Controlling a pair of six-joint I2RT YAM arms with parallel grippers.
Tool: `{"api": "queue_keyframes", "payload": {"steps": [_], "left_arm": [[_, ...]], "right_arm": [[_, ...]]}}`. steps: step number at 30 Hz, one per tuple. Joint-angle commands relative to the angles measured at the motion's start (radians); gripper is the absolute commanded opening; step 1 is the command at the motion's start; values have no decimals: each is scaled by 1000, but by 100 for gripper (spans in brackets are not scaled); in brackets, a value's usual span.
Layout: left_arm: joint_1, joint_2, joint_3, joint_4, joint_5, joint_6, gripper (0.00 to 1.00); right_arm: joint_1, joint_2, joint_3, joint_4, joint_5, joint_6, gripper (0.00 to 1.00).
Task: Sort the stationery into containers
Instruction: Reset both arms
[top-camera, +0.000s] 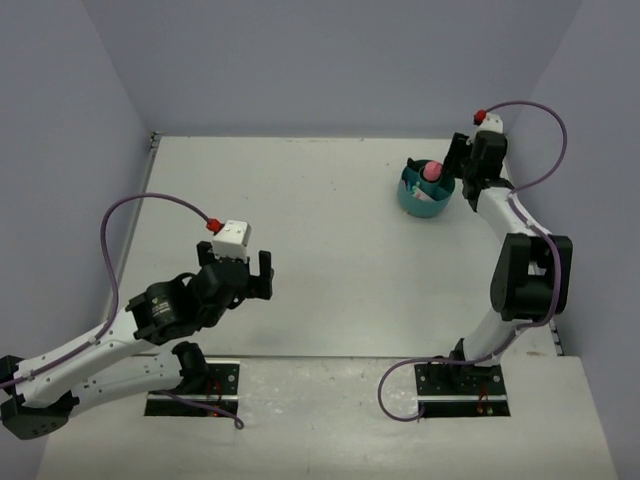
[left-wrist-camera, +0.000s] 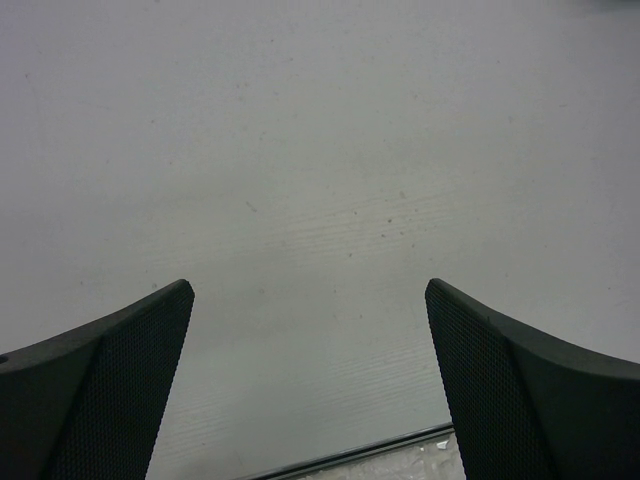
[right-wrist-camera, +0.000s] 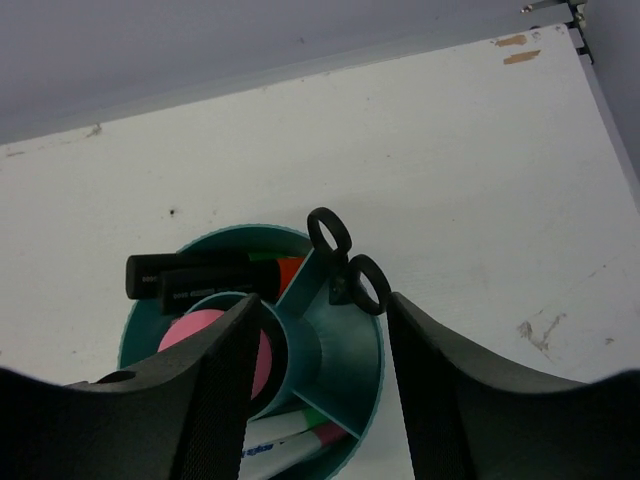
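Note:
The round teal organizer (top-camera: 424, 198) stands at the far right of the table. In the right wrist view its rim (right-wrist-camera: 372, 345) shows close below. The black-handled scissors (right-wrist-camera: 346, 264) stand in an outer compartment. The pink-capped glue stick (right-wrist-camera: 210, 335) sits in the central cup and also shows from above (top-camera: 431, 171). Black-capped orange and green highlighters (right-wrist-camera: 200, 279) lie in another compartment, and thin pens (right-wrist-camera: 290, 440) in a third. My right gripper (right-wrist-camera: 322, 305) is open and empty just above the organizer, at its right side (top-camera: 454, 164). My left gripper (top-camera: 260, 276) is open and empty over bare table (left-wrist-camera: 310, 290). No clips are visible.
Grey walls enclose the table on the left, back and right. The table's near edge (left-wrist-camera: 360, 455) runs just below my left fingers. The right arm's purple cable (top-camera: 545, 130) loops out toward the right wall.

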Motion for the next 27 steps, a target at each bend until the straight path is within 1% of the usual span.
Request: {"api": "queue_keyframes", "payload": {"steps": [1,3,5,6,7,8,9,10,14,16,20,24,27], "left_arm": [[0,-4,14,-9,-90,-23,100],[5,3,25,-47,-123,-68,100],[18,8,35,-96,-176,-126,100],[26,11,40,-107,-197,-139,100],[37,16,49,-130,-220,-166,100],[47,20,57,-159,-239,-199,100],[56,24,63,-183,-251,-224,100],[59,25,67,-197,-260,-239,100],[63,38,75,-207,-276,-249,100],[71,60,78,-204,-281,-260,100],[116,123,90,-185,-228,-266,100],[120,156,88,-116,-181,-270,100],[122,153,92,-105,-177,-270,100]], "right_arm": [[-2,-180,-3,8,39,92,56],[1,-262,-8,-27,37,136,57],[9,-360,-15,-87,35,169,62],[14,-381,-18,-120,44,182,63],[25,-422,-23,-145,50,199,73],[39,-479,-25,-183,49,209,85],[53,-528,-22,-232,44,214,95],[69,-574,-19,-284,42,215,99],[169,-726,-38,-449,23,180,99],[207,-810,-80,-531,14,177,99],[213,-1046,-179,-606,-15,195,99],[213,-1160,-193,-715,-93,196,99],[213,-1216,-193,-761,-87,191,99]]}}
